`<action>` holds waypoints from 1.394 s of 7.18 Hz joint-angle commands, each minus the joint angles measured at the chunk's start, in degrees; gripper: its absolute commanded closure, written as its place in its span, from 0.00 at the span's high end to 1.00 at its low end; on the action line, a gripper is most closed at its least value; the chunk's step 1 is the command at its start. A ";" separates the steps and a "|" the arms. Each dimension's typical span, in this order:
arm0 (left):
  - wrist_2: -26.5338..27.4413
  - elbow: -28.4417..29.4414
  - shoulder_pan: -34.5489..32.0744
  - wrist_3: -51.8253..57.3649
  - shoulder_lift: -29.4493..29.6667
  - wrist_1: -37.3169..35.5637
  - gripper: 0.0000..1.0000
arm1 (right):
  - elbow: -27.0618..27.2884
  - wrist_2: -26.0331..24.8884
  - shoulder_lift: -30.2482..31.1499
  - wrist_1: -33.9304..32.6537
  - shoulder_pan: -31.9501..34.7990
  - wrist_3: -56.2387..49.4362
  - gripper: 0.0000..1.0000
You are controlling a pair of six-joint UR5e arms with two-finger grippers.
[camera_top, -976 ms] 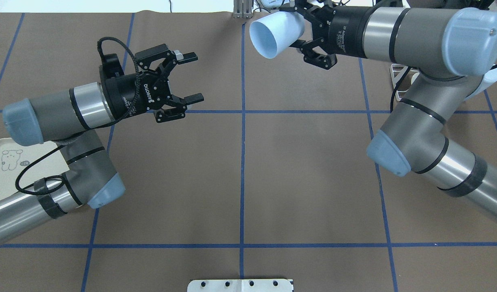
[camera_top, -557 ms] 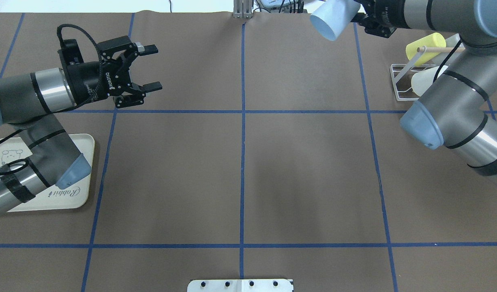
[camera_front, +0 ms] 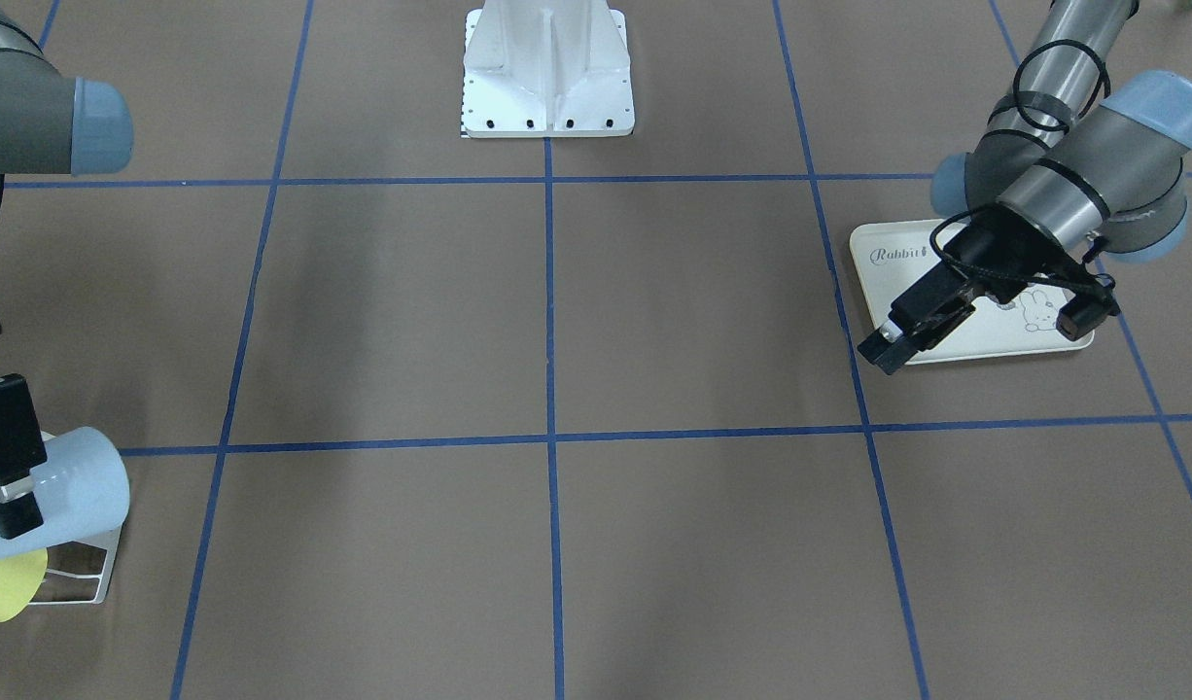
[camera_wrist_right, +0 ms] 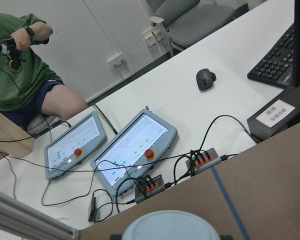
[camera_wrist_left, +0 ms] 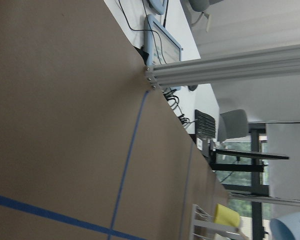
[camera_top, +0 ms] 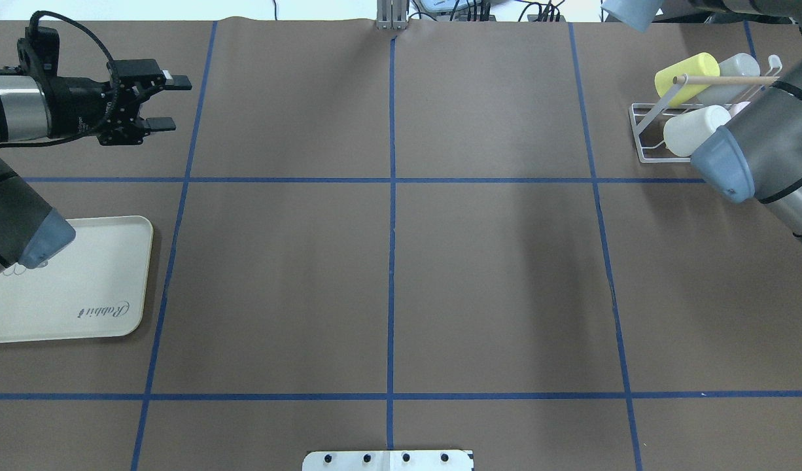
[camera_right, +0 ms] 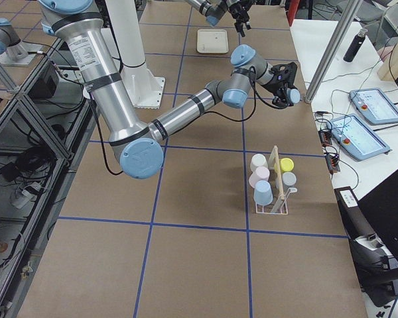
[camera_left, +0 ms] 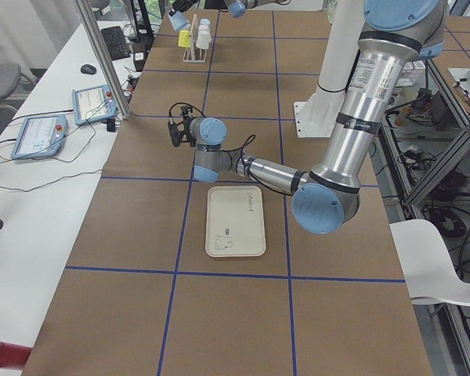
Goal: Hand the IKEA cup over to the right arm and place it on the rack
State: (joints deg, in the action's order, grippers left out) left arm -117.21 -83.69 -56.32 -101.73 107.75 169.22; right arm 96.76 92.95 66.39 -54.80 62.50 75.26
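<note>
Cup (camera_front: 81, 486) is hanging on its side in the air near the rack (camera_top: 636, 134), right gripper (camera_front: 13, 486) clamping its wall, likely to line it up over a free prong, while left gripper (camera_top: 172, 103) is moving open and empty, well apart from the rack.

Brown surface (camera_top: 492, 275) with blue grid lines; pale blue cup (camera_front: 71, 486); white rack (camera_top: 637, 134) with yellow cup (camera_top: 685, 75) and cream cup (camera_top: 692, 129); cream tray (camera_top: 80, 307), rabbit print.
</note>
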 commanded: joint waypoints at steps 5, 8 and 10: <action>2.84 -6.03 -5.38 35.07 1.68 -38.21 0.99 | -17.11 -14.72 1.99 0.66 7.37 -21.99 0.00; 4.97 -10.53 -5.38 42.84 1.07 -47.22 0.99 | -20.64 -15.08 4.88 8.65 7.28 -23.41 0.00; 5.94 -10.88 -5.38 42.84 1.06 -47.22 0.99 | -20.73 -15.43 7.08 12.78 6.85 -22.09 0.00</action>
State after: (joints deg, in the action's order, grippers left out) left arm -111.80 -94.27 -61.70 -59.04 108.86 122.21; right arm 76.14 77.69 72.26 -44.15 69.56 52.35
